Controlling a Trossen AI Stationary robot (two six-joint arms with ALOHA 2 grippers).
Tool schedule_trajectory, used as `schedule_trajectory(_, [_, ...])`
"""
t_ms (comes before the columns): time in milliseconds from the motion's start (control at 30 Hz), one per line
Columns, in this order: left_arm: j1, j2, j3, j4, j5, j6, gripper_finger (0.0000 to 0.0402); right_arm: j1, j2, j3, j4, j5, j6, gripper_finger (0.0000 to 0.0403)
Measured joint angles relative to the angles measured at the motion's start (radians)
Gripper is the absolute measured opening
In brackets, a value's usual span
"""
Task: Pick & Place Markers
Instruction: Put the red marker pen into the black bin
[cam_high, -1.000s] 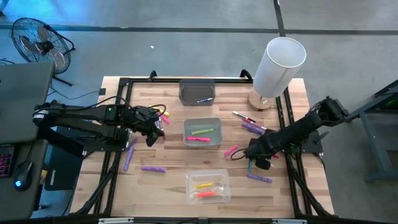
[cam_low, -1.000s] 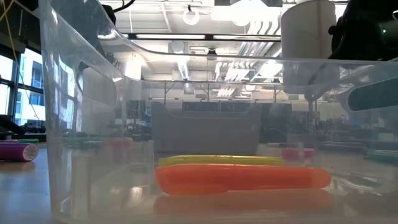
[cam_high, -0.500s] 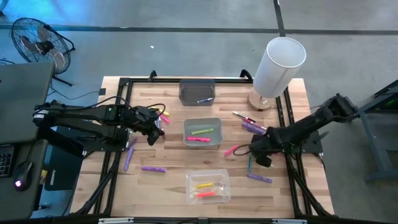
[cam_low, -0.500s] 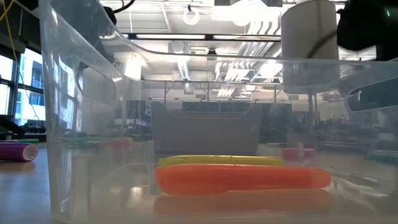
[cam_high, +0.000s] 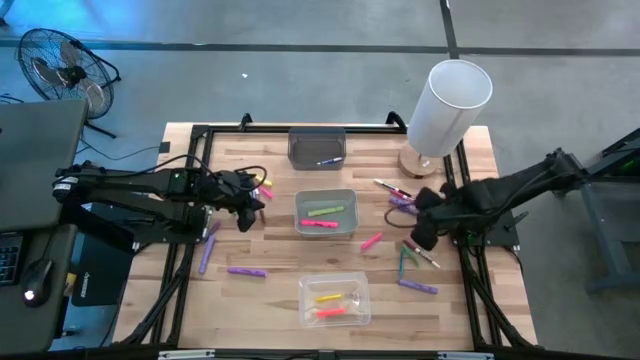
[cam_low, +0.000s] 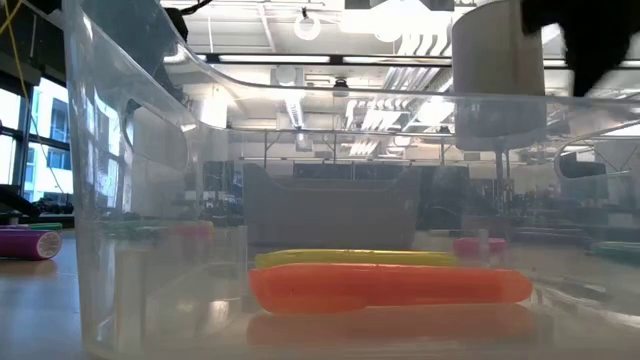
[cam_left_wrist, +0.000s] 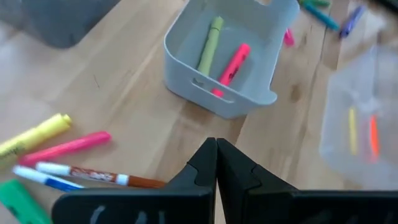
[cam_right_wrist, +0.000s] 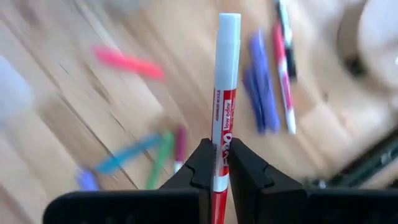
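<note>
Right gripper (cam_right_wrist: 214, 163) grasps one red marker (cam_right_wrist: 224, 99) | left gripper (cam_left_wrist: 216, 163) clenched, empty | grey bin (cam_high: 349, 225): two markers | clear bin (cam_high: 362, 310): two

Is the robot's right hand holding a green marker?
No, the right hand is shut on a red and white marker that sticks up between its fingers.

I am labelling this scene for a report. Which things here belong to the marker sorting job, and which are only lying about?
Job:
- red marker, held in the right hand
- loose markers on the table
- grey bin with markers
- clear bin with markers
- dark bin

Lying about:
- white cylinder
- fan
- left hand, shut and empty
</note>
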Motion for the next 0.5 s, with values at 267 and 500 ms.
schedule_trajectory(267, [0.001, 0.0, 0.001, -0.102, -0.075, 0.203, 0.0001, -0.151, 0.324, 0.409, 0.021, 0.178, -0.228, 0.0019])
schedule_trajectory(500, [0.095, -0.001, 0.001, -0.218, -0.116, 0.292, 0.0001, -0.317, 0.71, 0.797, 0.159, 0.227, -0.609, 0.0019])
